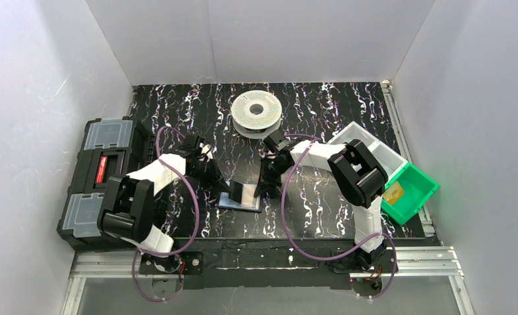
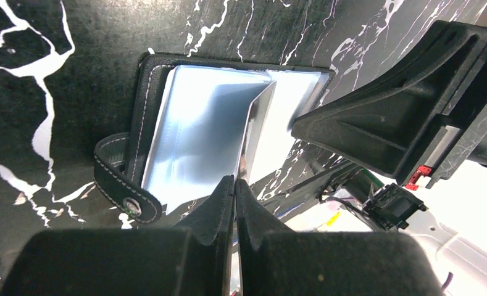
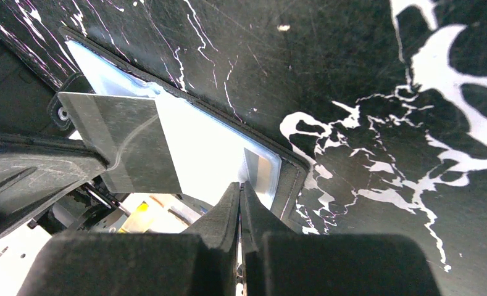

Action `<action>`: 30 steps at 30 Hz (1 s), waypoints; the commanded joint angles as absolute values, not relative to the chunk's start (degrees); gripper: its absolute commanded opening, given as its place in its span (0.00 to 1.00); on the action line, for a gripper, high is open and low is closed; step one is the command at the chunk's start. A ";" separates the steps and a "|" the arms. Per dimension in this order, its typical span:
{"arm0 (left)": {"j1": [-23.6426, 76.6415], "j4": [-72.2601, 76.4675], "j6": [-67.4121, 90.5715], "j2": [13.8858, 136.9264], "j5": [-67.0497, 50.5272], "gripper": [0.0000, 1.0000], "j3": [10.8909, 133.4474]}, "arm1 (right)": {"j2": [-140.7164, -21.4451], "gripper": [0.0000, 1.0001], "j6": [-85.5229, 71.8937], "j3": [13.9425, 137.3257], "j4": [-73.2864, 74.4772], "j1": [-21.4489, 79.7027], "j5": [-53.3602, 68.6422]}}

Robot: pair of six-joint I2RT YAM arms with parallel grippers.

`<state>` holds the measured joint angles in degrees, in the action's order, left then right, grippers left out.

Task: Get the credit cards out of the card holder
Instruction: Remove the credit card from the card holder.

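The small flat black folding card holder (image 1: 241, 197) lies open on the black, white-veined table mat (image 1: 335, 111) between the two arms. Its bluish-grey inside faces up and its little snap tab (image 2: 122, 188) is spread to one side. We see no orange or yellowish card in the holder, so any cards left there must sit hidden inside the sleeves. One clear plastic sleeve leaf (image 2: 253, 132) stands up from the spine, and the left gripper (image 2: 234, 185) has its fingers pressed together on that leaf's free edge. The right gripper (image 3: 239, 192) is closed too, its tips at the end of the open page away from the tab. We cannot tell whether it pinches film or merely presses.

We judge the step in hand to be parting the sleeves to reach a card. To do it well, we should raise the leaf gently, so the light case is not dragged off the mat. The right tips should pin the case down. We should then grip a card's edge, not the film, and draw it along the pocket's mouth.
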<state>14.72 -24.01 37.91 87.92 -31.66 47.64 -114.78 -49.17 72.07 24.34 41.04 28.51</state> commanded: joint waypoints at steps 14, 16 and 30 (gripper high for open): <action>14.26 -30.32 36.51 80.23 -32.29 0.00 53.92 | -106.18 0.37 -46.32 73.84 26.21 40.48 25.03; 14.17 -29.80 37.77 79.38 -33.50 0.00 54.62 | -103.37 0.48 -46.97 73.68 25.00 39.99 25.45; 13.71 1.05 65.47 73.96 -46.93 0.00 49.91 | -93.42 0.82 -70.67 57.06 -15.16 32.82 43.44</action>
<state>14.22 -11.94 54.43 76.29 -40.88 52.47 -95.92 -59.94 60.60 1.89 34.41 37.15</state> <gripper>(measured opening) 0.009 0.824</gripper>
